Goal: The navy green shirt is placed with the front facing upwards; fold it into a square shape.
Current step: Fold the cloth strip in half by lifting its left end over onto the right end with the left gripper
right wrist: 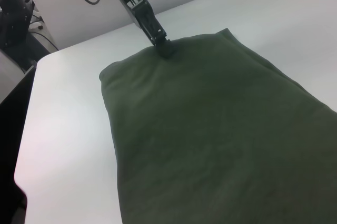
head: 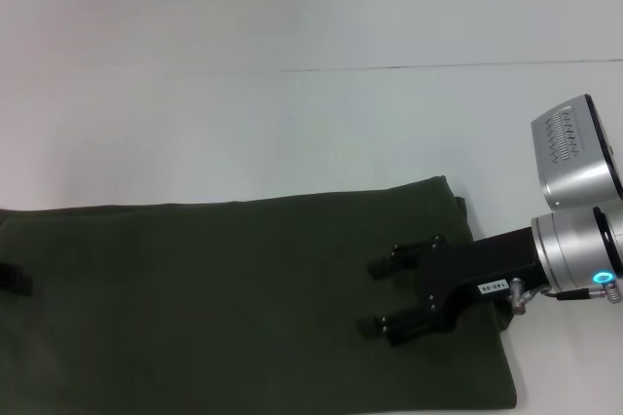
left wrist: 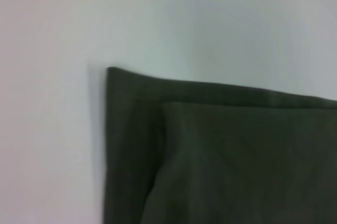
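Observation:
The navy green shirt (head: 214, 308) lies on the white table as a long folded band, plain fabric up, with no lettering or collar showing. My right gripper (head: 375, 296) hovers open over the band's right end, fingers pointing left, nothing between them. My left gripper (head: 14, 281) shows only as a black tip at the band's left end. In the right wrist view it (right wrist: 165, 49) meets the far edge of the shirt (right wrist: 210, 140). The left wrist view shows a layered corner of the shirt (left wrist: 237, 166).
The white table (head: 243, 123) stretches far behind the shirt, crossed by a thin seam line (head: 448, 66). The right wrist view shows the table's rounded edge (right wrist: 26, 129) with dark equipment (right wrist: 13, 8) beyond it.

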